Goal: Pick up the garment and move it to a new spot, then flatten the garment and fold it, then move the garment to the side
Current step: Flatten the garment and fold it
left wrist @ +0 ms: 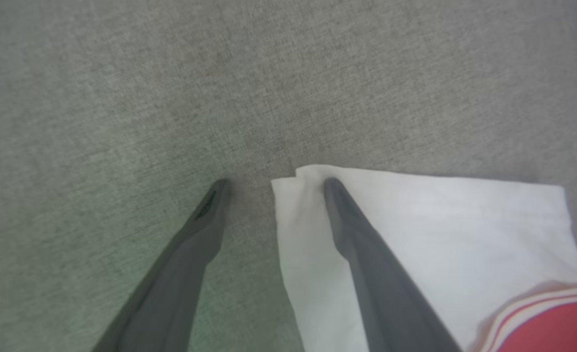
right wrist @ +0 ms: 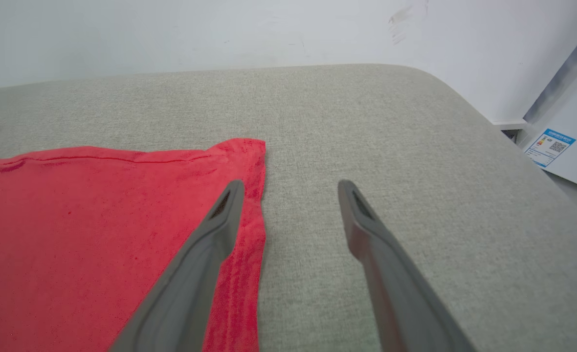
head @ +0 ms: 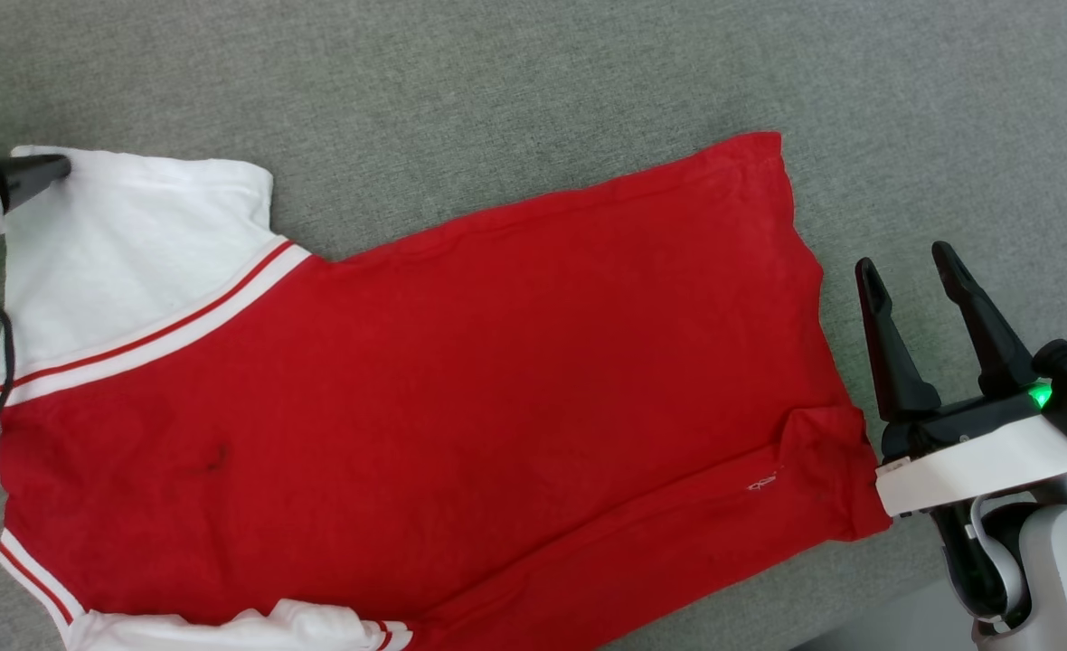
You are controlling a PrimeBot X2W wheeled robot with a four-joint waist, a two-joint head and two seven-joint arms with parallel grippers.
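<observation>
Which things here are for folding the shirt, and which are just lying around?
For the job:
- red and white shirt
- left pincer, open at the sleeve corner
- right pincer, open beside the hem

Just there:
- grey cushion underneath
- black cable
- white wall
- sticker

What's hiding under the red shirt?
The red shirt lies spread on a grey fabric surface, which shows all around its edges. The part right beneath the shirt is covered, so anything tucked under there cannot be seen.
</observation>
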